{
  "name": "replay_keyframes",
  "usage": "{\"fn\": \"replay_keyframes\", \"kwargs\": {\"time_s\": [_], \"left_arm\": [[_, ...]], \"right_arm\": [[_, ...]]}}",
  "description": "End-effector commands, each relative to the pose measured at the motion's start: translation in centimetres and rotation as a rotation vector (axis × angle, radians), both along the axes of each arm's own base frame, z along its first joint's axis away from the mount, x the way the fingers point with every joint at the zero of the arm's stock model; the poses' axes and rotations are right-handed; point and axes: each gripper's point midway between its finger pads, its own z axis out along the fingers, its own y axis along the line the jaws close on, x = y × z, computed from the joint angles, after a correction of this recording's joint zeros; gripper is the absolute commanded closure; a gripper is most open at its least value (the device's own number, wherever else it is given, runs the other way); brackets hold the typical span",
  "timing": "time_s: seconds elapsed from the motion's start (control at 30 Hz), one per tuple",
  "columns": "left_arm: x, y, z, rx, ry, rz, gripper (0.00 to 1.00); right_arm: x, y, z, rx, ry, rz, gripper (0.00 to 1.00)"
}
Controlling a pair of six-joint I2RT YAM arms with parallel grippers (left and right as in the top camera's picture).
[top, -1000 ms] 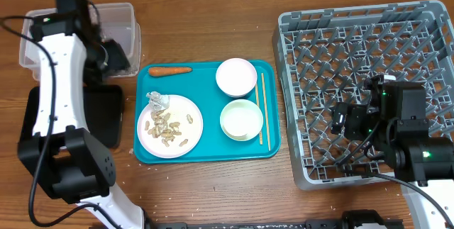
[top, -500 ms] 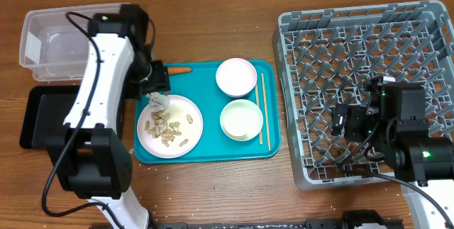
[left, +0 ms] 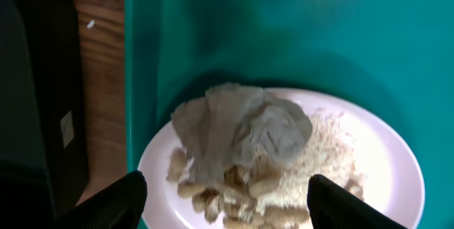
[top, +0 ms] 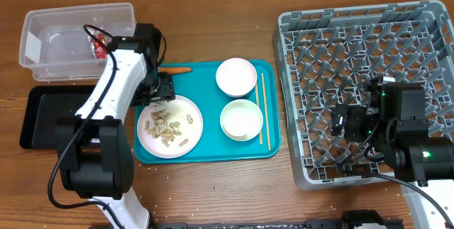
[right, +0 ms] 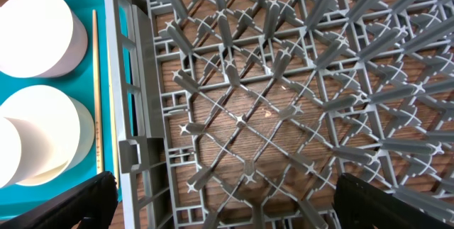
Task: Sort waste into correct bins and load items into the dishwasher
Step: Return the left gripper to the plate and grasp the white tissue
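Counting on the teal tray (top: 206, 80): one white plate (top: 195, 135), two bowls (top: 236, 76) (top: 241, 119), one pair of chopsticks (top: 261, 108), one carrot (top: 176, 70) whose left end is cut off by the arm. Peanut shells (top: 167, 126) lie heaped on the plate, too many to count, under one silver wrapper (left: 237, 133). The left gripper (left: 228, 199) hovers there, partly open. One red wrapper (top: 97, 42), perhaps two, lies in the clear tub (top: 50, 52) at upper left. The black tray (top: 46, 115) is partly hidden. At right, the right gripper (right: 230, 202) gapes wide over the dish rack (top: 355, 45).
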Motion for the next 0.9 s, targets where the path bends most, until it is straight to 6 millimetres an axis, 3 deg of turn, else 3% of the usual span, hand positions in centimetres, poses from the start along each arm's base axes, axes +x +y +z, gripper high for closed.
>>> {"fn": "replay_keyframes", "kwargs": {"time_s": [0.0, 0.1, 0.2, 0.27, 0.33, 0.47, 0.7, 0.87], "left_arm": [[-0.3, 0.3, -1.2, 0.024, -0.008, 0.011, 0.25], [0.1, 0.6, -1.8, 0.041, -0.032, 0.012, 0.27], [0.7, 0.6, -2.1, 0.038, -0.058, 0.012, 0.37], [0.8, 0.6, -2.1, 0.037, -0.065, 0.012, 0.47], [0.9, 0.5, -2.1, 0.037, -0.069, 0.011, 0.66], [1.0, 0.5, -2.1, 0.037, -0.072, 0.011, 0.94], [0.5, 0.6, -1.2, 0.039, -0.039, 0.008, 0.96], [2.0, 1.1, 3.0, 0.068, -0.077, 0.011, 0.96]], "right_arm": [[0.4, -0.2, 1.4, -0.002, -0.04, -0.011, 0.0], [0.4, -0.2, 1.3, -0.001, -0.038, -0.013, 0.0], [0.4, -0.2, 1.3, 0.0, -0.038, -0.014, 0.0], [0.4, -0.2, 1.3, -0.001, -0.038, -0.014, 0.0], [0.4, -0.2, 1.3, 0.0, -0.038, -0.014, 0.0], [0.4, -0.2, 1.4, -0.001, -0.039, -0.014, 0.0], [0.5, -0.2, 1.4, 0.0, -0.042, -0.014, 0.0], [0.5, -0.2, 1.4, 0.0, -0.042, -0.014, 0.0]]}}
